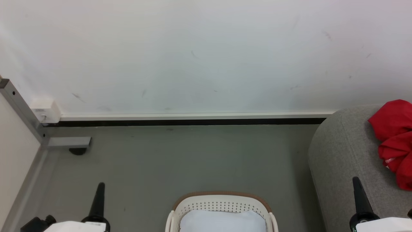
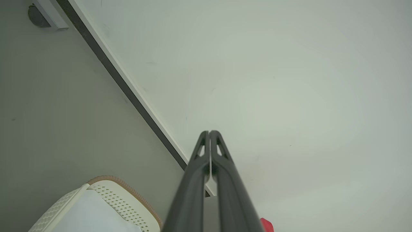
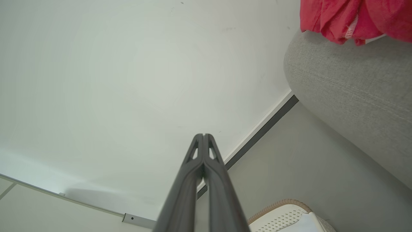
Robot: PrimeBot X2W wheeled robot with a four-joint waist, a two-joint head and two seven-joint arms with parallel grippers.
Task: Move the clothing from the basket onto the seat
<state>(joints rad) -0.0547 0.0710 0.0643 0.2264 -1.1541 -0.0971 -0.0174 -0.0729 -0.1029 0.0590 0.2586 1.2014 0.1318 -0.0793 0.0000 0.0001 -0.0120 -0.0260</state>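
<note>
In the head view the basket sits on the grey floor at six o'clock, cut by the bottom edge. Its brown woven rim is toward the wall and a plain pale pad lies inside it. The clothing lies in a crumpled red heap at three o'clock, on top of the seat, whose rounded grey corner runs from three to five o'clock. Basket and seat stand near each other with a strip of floor between. The left gripper rises at seven o'clock, well apart from the basket, and the right gripper rises at five o'clock, in front of the seat's side. Each is clenched: in the wrist views the two dark fingers press together tip to tip (no fabric between them). The left wrist view has the basket's rim at seven o'clock and a sliver of red at five. The right wrist view has the clothing at one o'clock, draped over the seat's upper edge with a white band showing, and the basket at five. A white wall with a dark skirting strip stands at twelve o'clock.
</note>
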